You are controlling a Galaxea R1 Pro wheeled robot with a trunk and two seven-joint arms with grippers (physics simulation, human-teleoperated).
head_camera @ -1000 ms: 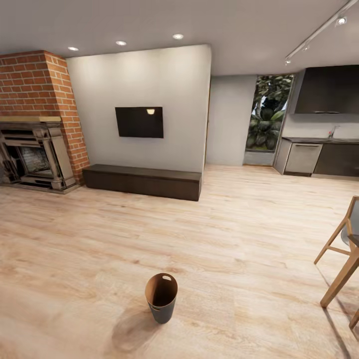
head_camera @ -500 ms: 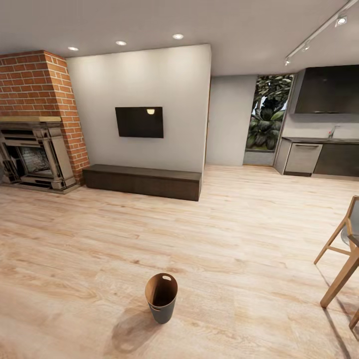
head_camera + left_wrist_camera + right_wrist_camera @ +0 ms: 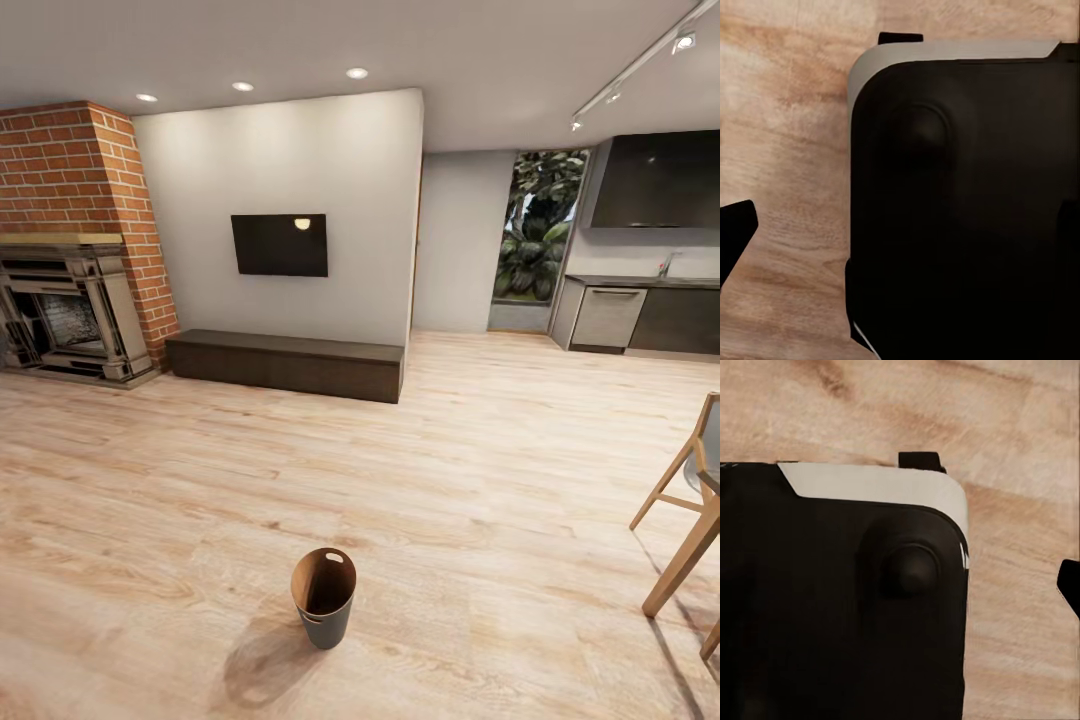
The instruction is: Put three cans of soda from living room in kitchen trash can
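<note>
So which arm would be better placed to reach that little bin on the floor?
Left, marginally: the small dark-grey tapered bin stands slightly to the robot's left on the light wood floor.

One tash can, one TV

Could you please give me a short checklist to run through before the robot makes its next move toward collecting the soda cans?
1. Trash can located: ok. It stands upright on the wood floor close ahead, its opening facing up.
2. Trash can interior: cannot tell. The brown inner wall shows, the bottom is hidden.
3. Soda cans located: not ok. None is seen on the floor or on the low cabinet.
4. Route toward the fireplace side: ok, open floor.
5. Obstacle at the right: ok, the wooden chair stands apart from the bin.
6. Tool state: cannot tell. The wrist views look down at the robot's dark base and floor.
</note>
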